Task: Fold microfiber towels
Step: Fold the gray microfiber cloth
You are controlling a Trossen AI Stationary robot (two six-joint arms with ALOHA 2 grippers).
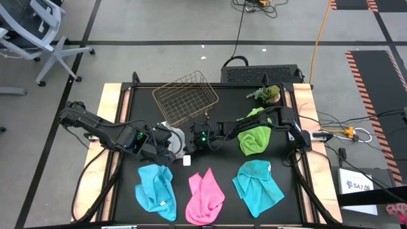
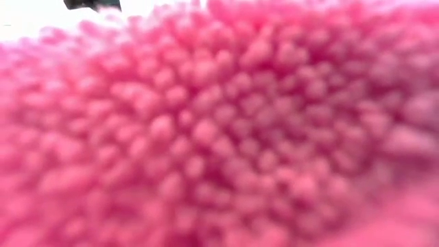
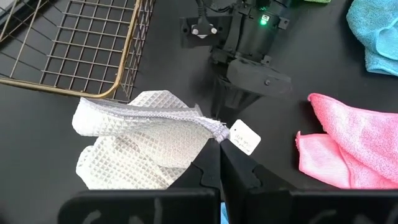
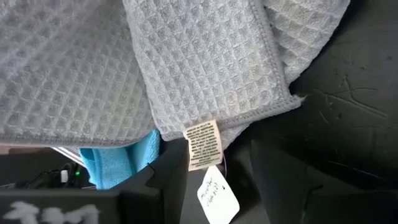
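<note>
Black tabletop [image 1: 289, 210] on grey floor; left gripper [image 3: 219, 148] pinches white-grey towel [image 3: 134, 149], right gripper [image 1: 193, 139] unclear.

Left gripper [image 3: 219, 163] pinched shut (fingers together), facing the right gripper [image 1: 189, 141].

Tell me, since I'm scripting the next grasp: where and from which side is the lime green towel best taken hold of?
Probably a free outer edge of the lime green towel, from above. It lies bunched on the table, so a corner is hard to pick out. The right arm passes across over it, so the side toward the cyan towel is more open.
</note>
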